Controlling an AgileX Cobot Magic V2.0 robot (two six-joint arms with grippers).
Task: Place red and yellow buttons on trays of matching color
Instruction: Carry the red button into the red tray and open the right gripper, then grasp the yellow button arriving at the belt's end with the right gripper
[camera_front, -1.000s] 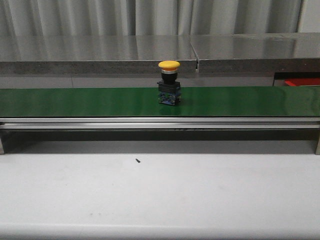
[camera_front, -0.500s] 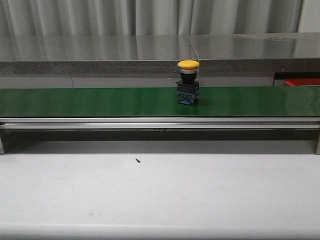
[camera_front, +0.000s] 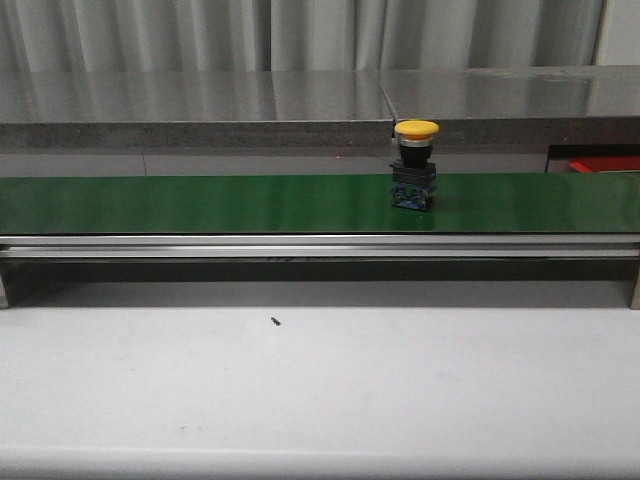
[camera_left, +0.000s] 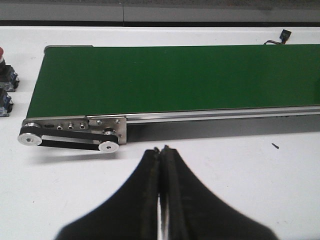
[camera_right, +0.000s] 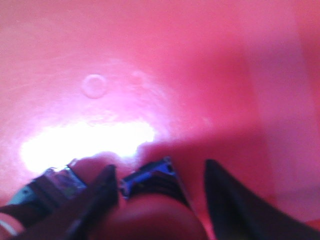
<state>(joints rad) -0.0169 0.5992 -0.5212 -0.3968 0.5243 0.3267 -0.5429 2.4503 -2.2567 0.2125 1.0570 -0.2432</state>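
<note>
A yellow button (camera_front: 416, 165) on a black and blue base stands upright on the green conveyor belt (camera_front: 200, 203), right of centre; neither gripper shows in the front view. A red tray (camera_front: 605, 163) peeks in behind the belt's right end. In the right wrist view my right gripper (camera_right: 160, 166) hangs open over the red tray floor (camera_right: 165, 65). A red button (camera_right: 152, 212) lies between its spread fingers, with a gap to one finger. My left gripper (camera_left: 161, 149) is shut and empty above the white table, near the belt's roller end. No yellow tray is in view.
Beside the red button, a second button base (camera_right: 42, 192) lies in the red tray. Two more buttons (camera_left: 5, 80) stand on the table past the belt's end in the left wrist view. A small dark speck (camera_front: 274, 321) lies on the white table.
The yellow button has travelled rightward along the belt, from about the middle to right of centre.
</note>
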